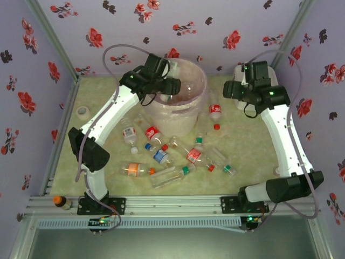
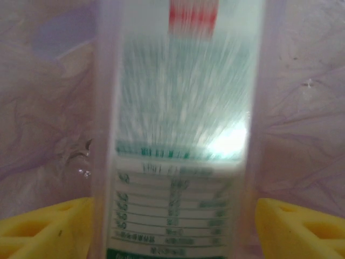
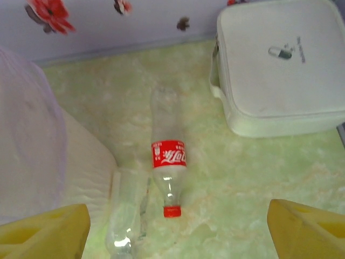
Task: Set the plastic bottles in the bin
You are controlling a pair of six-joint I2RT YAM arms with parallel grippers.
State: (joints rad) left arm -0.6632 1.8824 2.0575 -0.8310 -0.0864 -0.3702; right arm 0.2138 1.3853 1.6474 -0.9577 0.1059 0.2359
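Observation:
My left gripper (image 1: 170,86) hangs over the bin (image 1: 180,116), a pale bucket lined with a pinkish bag (image 2: 43,108). It is opening around a plastic bottle (image 2: 178,162) with a white and green label, and its yellow fingers (image 2: 48,229) are on both sides. My right gripper (image 3: 175,232) stands open above the table beside the bin (image 3: 32,140), over a red-label bottle (image 3: 168,162) with a red cap and a clear bottle (image 3: 126,216). Several more bottles (image 1: 161,156) lie scattered in front of the bin.
A white square lidded box (image 3: 280,65) sits at the back right, close to my right gripper (image 1: 235,90). A roll of tape (image 1: 82,111) lies at the left. One orange-capped bottle (image 1: 62,202) rests on the front rail.

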